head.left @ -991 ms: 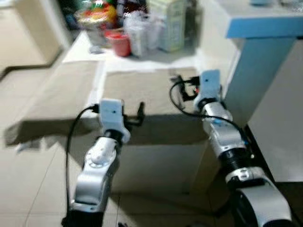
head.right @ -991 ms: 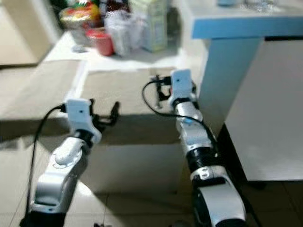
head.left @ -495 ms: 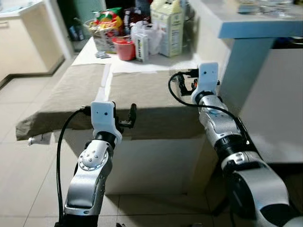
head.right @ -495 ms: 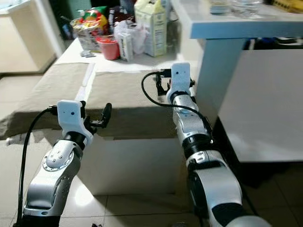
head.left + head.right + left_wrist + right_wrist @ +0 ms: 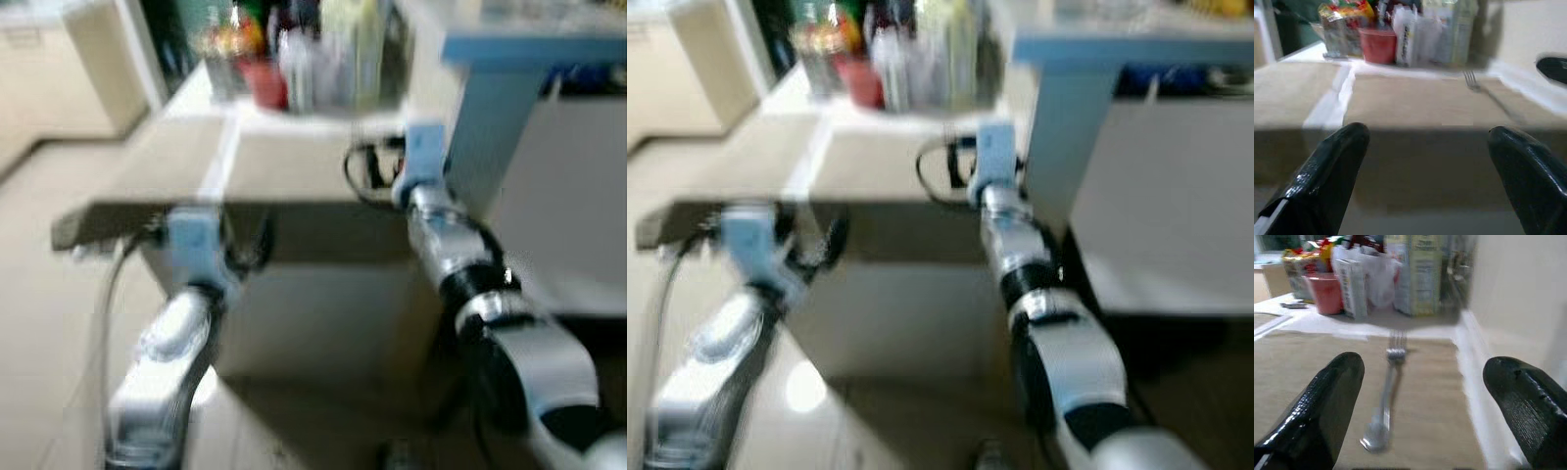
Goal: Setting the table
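Observation:
A silver fork [image 5: 1385,401] lies on the right-hand beige placemat [image 5: 1415,98], tines toward the clutter at the back. My right gripper [image 5: 1422,367] hovers low over that mat's near part, open, with the fork just ahead between its fingers and not touched. In the blurred head views the right gripper [image 5: 377,171] is beside the blue pillar. My left gripper [image 5: 1427,134] is open and holds nothing, at the table's front edge [image 5: 245,211]. The fork [image 5: 1484,90] lies ahead of it and to its right.
At the back of the table stand a red cup [image 5: 1377,45], cartons [image 5: 1422,274] and snack bags [image 5: 1342,19]. A second beige mat [image 5: 167,162] lies on the left. A blue-and-white counter [image 5: 519,59] rises close on the right. Tiled floor [image 5: 49,323] spreads to the left.
The head views have shifted and blurred as the camera moves. Both arms have moved but are still at the table's near edge, and the fork lies where it was.

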Controlling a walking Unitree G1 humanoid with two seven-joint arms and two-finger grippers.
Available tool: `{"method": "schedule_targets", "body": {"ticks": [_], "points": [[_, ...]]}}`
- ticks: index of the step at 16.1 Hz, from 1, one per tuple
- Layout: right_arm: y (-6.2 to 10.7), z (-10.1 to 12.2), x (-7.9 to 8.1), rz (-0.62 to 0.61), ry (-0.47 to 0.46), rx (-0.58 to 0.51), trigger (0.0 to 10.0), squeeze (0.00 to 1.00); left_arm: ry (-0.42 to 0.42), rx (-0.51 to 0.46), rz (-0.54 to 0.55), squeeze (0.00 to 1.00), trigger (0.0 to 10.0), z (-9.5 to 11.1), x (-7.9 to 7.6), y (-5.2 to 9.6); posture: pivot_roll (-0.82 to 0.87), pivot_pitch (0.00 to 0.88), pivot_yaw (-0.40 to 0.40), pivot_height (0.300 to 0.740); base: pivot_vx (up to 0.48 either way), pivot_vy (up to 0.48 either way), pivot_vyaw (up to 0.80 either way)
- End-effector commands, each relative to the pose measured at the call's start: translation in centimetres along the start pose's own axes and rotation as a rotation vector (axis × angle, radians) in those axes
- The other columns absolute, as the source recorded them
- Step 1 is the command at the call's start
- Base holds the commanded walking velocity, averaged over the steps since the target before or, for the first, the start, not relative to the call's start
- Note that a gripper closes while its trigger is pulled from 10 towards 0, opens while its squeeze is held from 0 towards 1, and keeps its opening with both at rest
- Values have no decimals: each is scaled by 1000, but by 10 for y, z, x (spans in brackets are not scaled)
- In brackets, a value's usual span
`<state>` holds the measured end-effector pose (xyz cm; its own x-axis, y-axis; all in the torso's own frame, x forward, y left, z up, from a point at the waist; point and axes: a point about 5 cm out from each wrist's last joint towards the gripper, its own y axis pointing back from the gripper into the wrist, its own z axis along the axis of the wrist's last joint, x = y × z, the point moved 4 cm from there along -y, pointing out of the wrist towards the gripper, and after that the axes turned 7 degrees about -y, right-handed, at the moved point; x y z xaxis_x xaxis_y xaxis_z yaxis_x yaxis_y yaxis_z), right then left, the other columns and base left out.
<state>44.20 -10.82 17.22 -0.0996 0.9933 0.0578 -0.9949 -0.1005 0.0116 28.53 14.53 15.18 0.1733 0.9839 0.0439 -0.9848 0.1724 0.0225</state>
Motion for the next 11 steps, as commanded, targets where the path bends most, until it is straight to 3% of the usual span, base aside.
{"method": "schedule_targets", "body": {"ticks": [1, 2, 4, 5, 7, 9, 11], "points": [[-2, 5, -1, -4, 2, -13, 10000, 0, -6, -22, -17, 0, 10000, 13, 5, 11, -74, 0, 77, 740, 0, 0, 0], [-2, 4, 0, 0, 11, -10, 10000, 0, -20, -5, -43, 0, 10000, 15, 10, 28, -52, 0, 76, 740, 0, 0, 0], [-3, 3, 4, 7, 22, -3, 10000, 0, -18, 59, -144, 0, 10000, -1, 0, 56, -30, 0, 71, 740, 0, 0, 0], [-3, 4, 6, 11, 24, -6, 10000, 0, -36, 95, -145, 0, 10000, -12, 1, 71, -26, 0, 73, 740, 0, 0, 0], [-3, 4, 8, 16, 18, -6, 10000, 0, -97, 99, -91, 0, 10000, -15, 6, 77, -15, 0, 66, 740, 0, 0, 0], [-3, -1, 14, 28, 15, 5, 10000, 0, 7, 114, -126, 0, 10000, -14, -5, 69, -5, 0, 54, 740, 0, 0, 0], [-3, -1, 17, 39, 19, 3, 10000, 0, 23, 109, -99, 0, 10000, -13, -3, 68, -3, 0, 49, 740, 0, 0, 0]]}}
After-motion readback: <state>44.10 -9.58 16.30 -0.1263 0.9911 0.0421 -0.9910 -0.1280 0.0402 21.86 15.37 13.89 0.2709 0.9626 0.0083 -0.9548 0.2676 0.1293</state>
